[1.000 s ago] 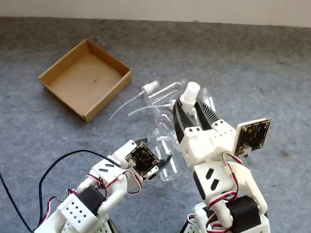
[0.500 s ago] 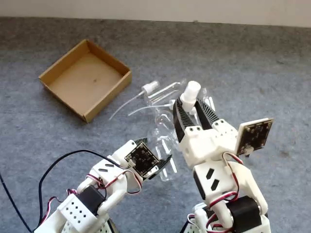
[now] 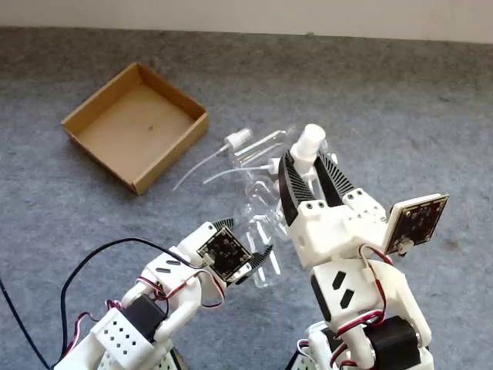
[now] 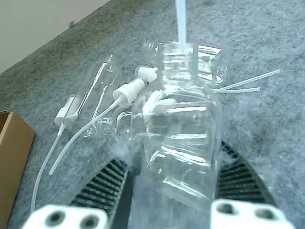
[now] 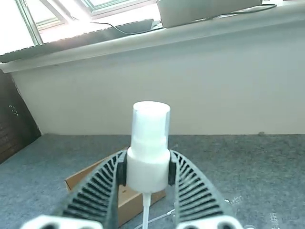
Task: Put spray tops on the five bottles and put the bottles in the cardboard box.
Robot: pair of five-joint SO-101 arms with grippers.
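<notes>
Left gripper (image 4: 171,181) is clamped around a clear plastic bottle (image 4: 183,129), neck pointing away from the arm. Right gripper (image 5: 147,167) is pinching a white spray top (image 5: 148,138) upright, and its thin dip tube (image 4: 180,21) hangs down right at the bottle's open neck. Can't tell if it's actually inside. The other bottles and tops (image 3: 254,146) lie in a loose heap on the grey carpet (image 3: 400,116), just beside the cardboard box (image 3: 131,131).

Right gripper (image 3: 306,160) blocks part of the bottle pile (image 3: 258,193), count unclear. Spray top (image 5: 148,143) tube runs off frame.
</notes>
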